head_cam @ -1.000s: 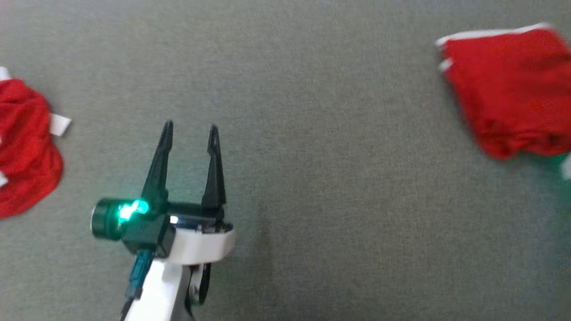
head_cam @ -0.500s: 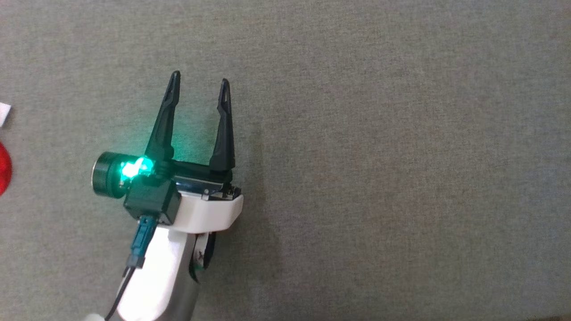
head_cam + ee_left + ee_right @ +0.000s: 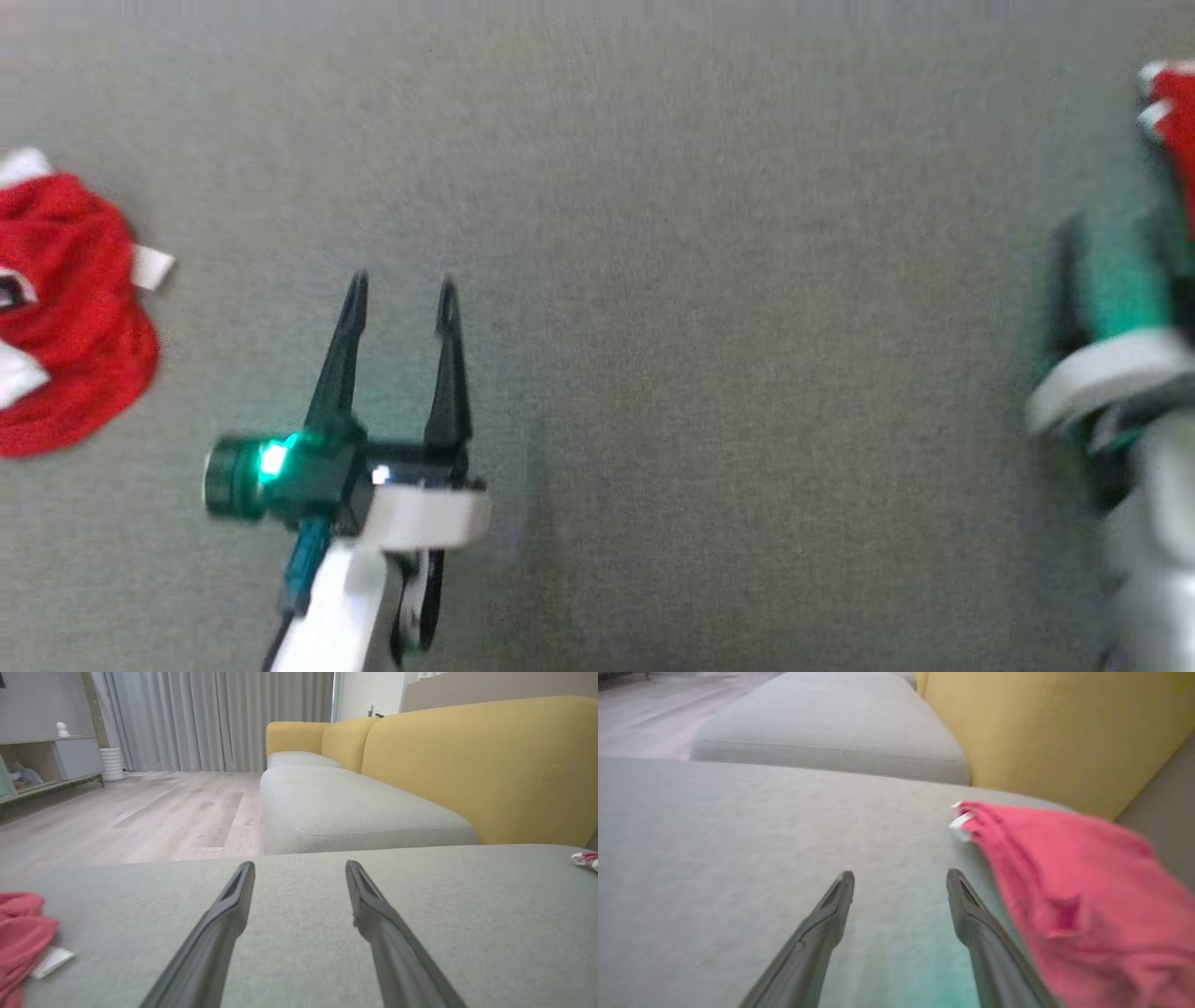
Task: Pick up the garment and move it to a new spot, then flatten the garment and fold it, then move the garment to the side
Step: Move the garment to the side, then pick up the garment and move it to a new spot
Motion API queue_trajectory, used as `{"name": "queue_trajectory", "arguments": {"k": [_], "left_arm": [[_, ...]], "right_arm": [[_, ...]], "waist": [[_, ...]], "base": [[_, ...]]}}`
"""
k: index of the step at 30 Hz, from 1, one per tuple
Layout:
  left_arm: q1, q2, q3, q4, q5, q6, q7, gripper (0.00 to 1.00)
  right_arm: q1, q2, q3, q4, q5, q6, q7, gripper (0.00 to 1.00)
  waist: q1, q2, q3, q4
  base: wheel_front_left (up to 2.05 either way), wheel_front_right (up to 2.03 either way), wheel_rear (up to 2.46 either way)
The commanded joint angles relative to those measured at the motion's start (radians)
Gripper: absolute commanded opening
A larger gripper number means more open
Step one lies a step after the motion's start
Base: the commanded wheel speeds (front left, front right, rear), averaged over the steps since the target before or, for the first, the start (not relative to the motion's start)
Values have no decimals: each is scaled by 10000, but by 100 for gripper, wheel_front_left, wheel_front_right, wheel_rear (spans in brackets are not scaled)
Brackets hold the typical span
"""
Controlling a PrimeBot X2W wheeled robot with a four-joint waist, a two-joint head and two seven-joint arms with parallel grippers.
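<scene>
A crumpled red garment with white trim lies on the grey cushion at the far left; its edge also shows in the left wrist view. My left gripper hovers open to its right, apart from it, with nothing between the fingers. A second, folded red garment lies just right of my open right gripper, whose right finger is at its edge. That garment's corner peeks in at the head view's upper right, above my blurred right wrist.
A yellow sofa back rises behind the cushion, with another grey seat beyond it. A wooden floor, curtains and a low shelf lie further off. A white tag sticks out beside the crumpled garment.
The head camera has swung, so the folded garment left the picture and came back. My right arm has come in at the right edge, blurred. The left gripper is open throughout.
</scene>
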Motion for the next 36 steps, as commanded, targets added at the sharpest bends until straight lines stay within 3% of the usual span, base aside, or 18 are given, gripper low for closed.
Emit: {"name": "queue_trajectory", "arguments": {"k": [1, 6, 14, 25, 36], "left_arm": [[403, 35, 464, -124, -31, 95, -44, 100], [1302, 35, 790, 239, 0, 85, -44, 100], [2333, 35, 1191, 454, 323, -84, -44, 100], [2963, 35, 1662, 736, 496, -243, -44, 100], [2782, 35, 1823, 863, 547, -287, -44, 100]], "right_arm": [[486, 235, 733, -156, 244, -7, -247, 100], [1695, 1066, 1860, -942, 1167, -7, -353, 100], [3889, 1513, 2406, -2796, 1997, -7, -358, 100], [5195, 1615, 2815, -3570, 2411, -7, -359, 100], [5359, 1628, 2901, -3823, 2363, -7, -359, 100]], "waist": [[2, 0, -1462, 297], [2, 0, -2821, 395], [2, 0, -4155, 311], [2, 0, -4826, 284], [2, 0, -4749, 275]], "base": [[0, 0, 0], [0, 0, 0], [0, 0, 0], [0, 0, 0], [0, 0, 0]]}}
